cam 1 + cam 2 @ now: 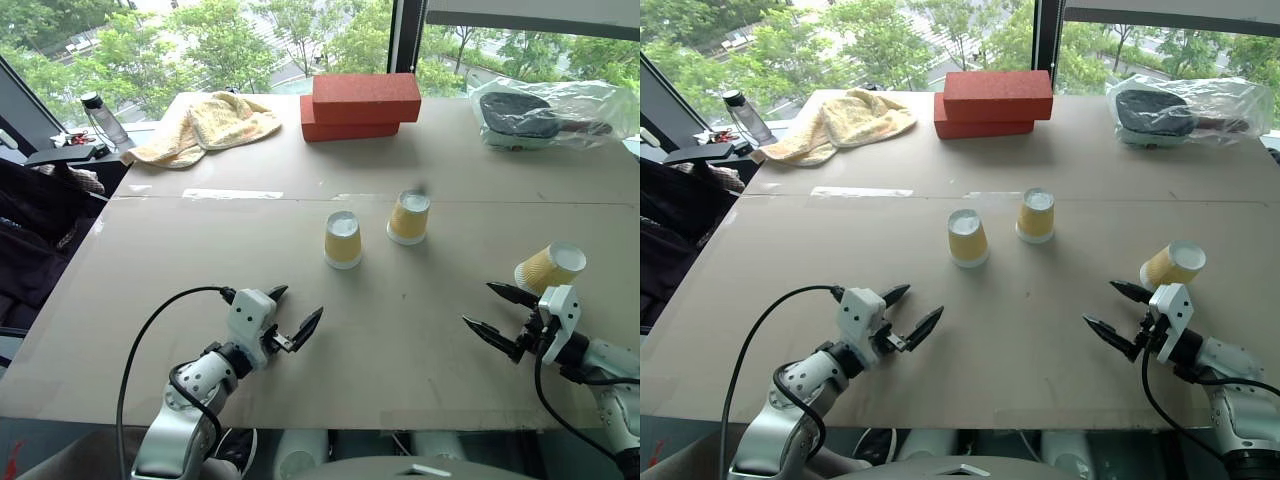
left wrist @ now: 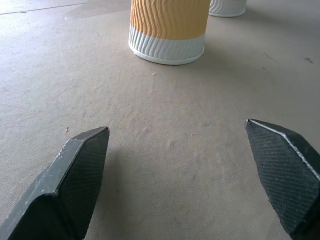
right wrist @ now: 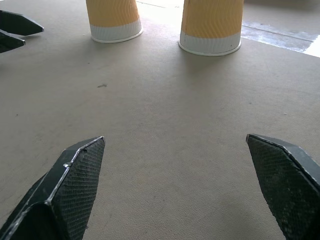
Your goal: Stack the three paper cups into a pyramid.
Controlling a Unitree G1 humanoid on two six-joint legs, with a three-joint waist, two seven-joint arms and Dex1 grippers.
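Two of the three paper cups stood upside down on the cardboard-covered table (image 1: 200, 400), rims on the surface and white bases up. Taking the stack of two red bricks (image 1: 360, 105) at the far side as the landmark, the left inverted cup (image 1: 342, 240) stood nearer the robot than the bricks, almost straight in front of them. The right inverted cup (image 1: 409, 218) stood a little closer to the bricks and slightly to their right. A clear gap separated the two. That spacing probably mattered: rim-down cups give a flat top for a third to rest on, but this gap looked too wide for one cup to bridge, so I judged they would need to be brought together first.

The third cup (image 1: 550, 268) also stood upside down, well to the right of the bricks and nearer the robot, its white base facing up. It sat just beside the right gripper (image 1: 490, 307), apart from the fingers rather than between them. It seemed the natural pick for the top of the pyramid, which had not yet been started.

The left gripper (image 1: 297, 312) hovered low over the table, on the robot's side of the left inverted cup, jaws spread wide with nothing in them. The right gripper was likewise fully spread and empty, pointing inward toward the other two cups. Both looked poised to approach.
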